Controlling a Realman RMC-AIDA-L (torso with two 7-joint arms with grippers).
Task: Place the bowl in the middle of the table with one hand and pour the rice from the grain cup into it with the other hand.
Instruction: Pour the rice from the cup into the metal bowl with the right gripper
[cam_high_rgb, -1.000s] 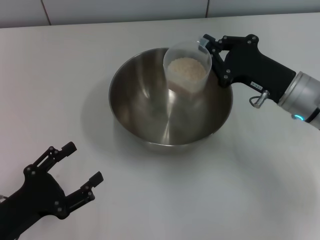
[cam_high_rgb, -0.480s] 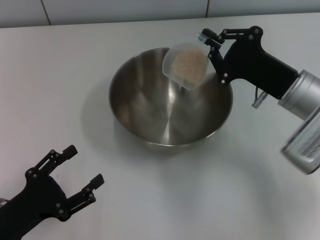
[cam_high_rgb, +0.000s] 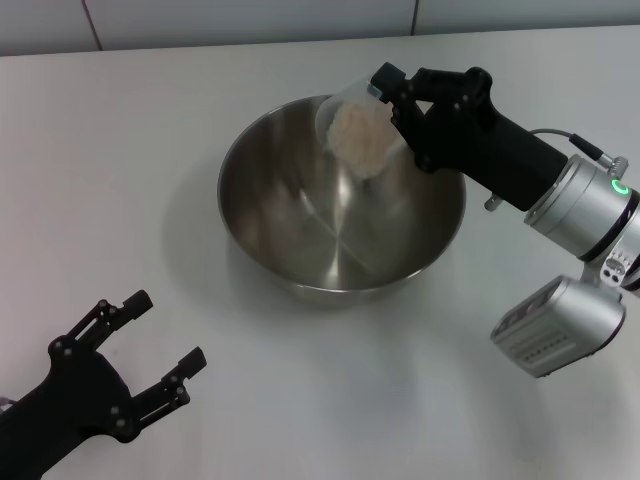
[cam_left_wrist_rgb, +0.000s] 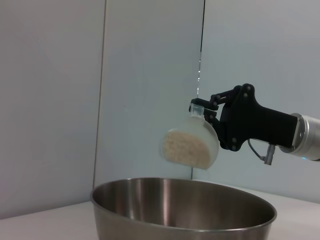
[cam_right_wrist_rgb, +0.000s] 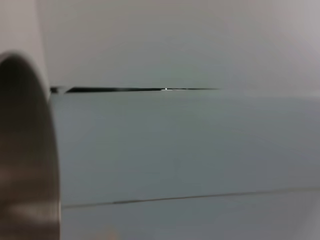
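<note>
A wide steel bowl (cam_high_rgb: 300, 215) stands on the white table (cam_high_rgb: 130, 150), near its middle. Above the bowl's far right rim my right gripper (cam_high_rgb: 385, 105) is shut on the clear grain cup (cam_high_rgb: 352, 135), which is tipped over toward the bowl's inside with its mouth facing left. Off-white rice (cam_high_rgb: 360, 140) lies against the lower side of the cup. In the left wrist view the tilted grain cup (cam_left_wrist_rgb: 190, 146) hangs above the bowl (cam_left_wrist_rgb: 182, 210), rice (cam_left_wrist_rgb: 182, 147) still inside. My left gripper (cam_high_rgb: 160, 345) rests open near the table's front left corner, holding nothing.
A tiled wall (cam_high_rgb: 250, 20) runs behind the table's far edge. The right arm's silver wrist and its camera housing (cam_high_rgb: 555, 325) hang over the table to the right of the bowl.
The right wrist has rolled, tipping the grain cup from nearly upright to steeply tilted over the bowl and shifting it slightly left. The left gripper has stayed put.
</note>
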